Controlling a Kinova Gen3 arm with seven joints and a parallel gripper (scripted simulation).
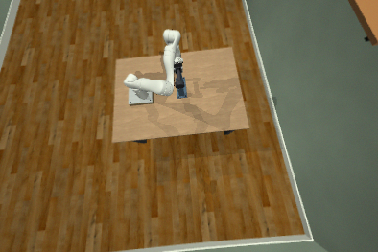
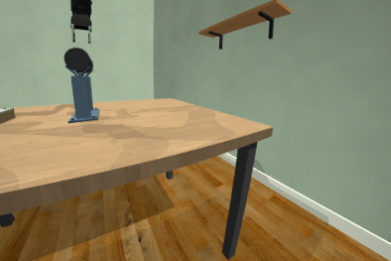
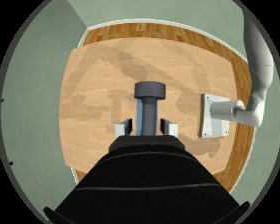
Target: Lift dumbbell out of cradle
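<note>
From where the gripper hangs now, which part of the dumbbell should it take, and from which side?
Probably the handle between the heads, from straight above. The dumbbell lies level on the cradle, and the open gripper points down over it, its fingers on either side of the bar.

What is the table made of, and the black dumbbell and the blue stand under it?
Table: looks like light wood, grain showing, dark legs. Dumbbell: matte black, maybe rubber or painted metal. Stand: flat blue, likely painted metal or plastic.
</note>
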